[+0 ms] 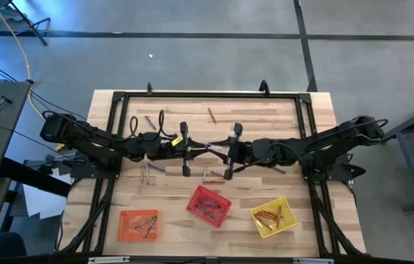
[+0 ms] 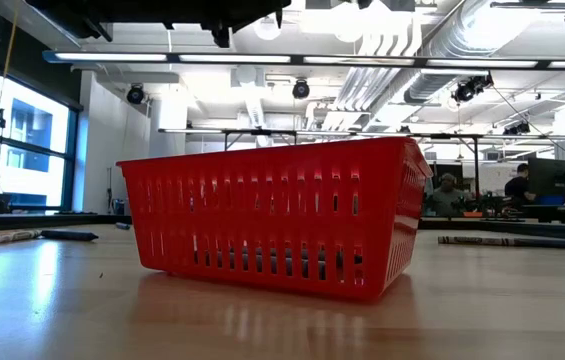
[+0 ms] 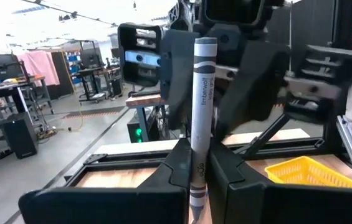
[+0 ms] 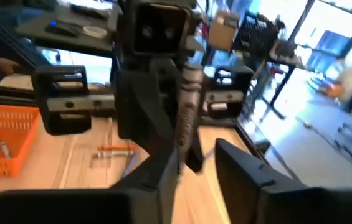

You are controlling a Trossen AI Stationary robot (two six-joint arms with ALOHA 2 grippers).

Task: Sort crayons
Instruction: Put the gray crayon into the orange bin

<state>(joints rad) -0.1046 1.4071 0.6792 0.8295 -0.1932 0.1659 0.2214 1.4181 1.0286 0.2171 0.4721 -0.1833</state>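
A grey crayon (image 3: 202, 118) stands upright between the two grippers, which meet nose to nose above the middle of the table (image 1: 280, 110). The left gripper (image 3: 199, 171) is clamped on its lower end, the dark fingers (image 3: 176, 165) pressed against the paper wrap. The right wrist view shows the same crayon (image 4: 187, 106) against one finger of the right gripper (image 4: 194, 163), with a clear gap to the other finger, so that gripper stands parted and not gripping.

From above, the crayon itself is too thin to make out between the left gripper (image 1: 185, 150) and the right gripper (image 1: 230, 152). That view alone gives the rest: loose crayons (image 1: 148, 170) lie on the wood near the left arm, one reddish crayon (image 1: 211, 114) near the far edge, and more sit in the orange basket (image 1: 138, 224), the red basket (image 1: 208, 205) and the yellow basket (image 1: 272, 216) along the near edge.

The low view is filled by the red basket (image 2: 277, 215); the arms are cut off at its top, and two crayons (image 2: 2, 237) lying flat show at the far left and another at the right.
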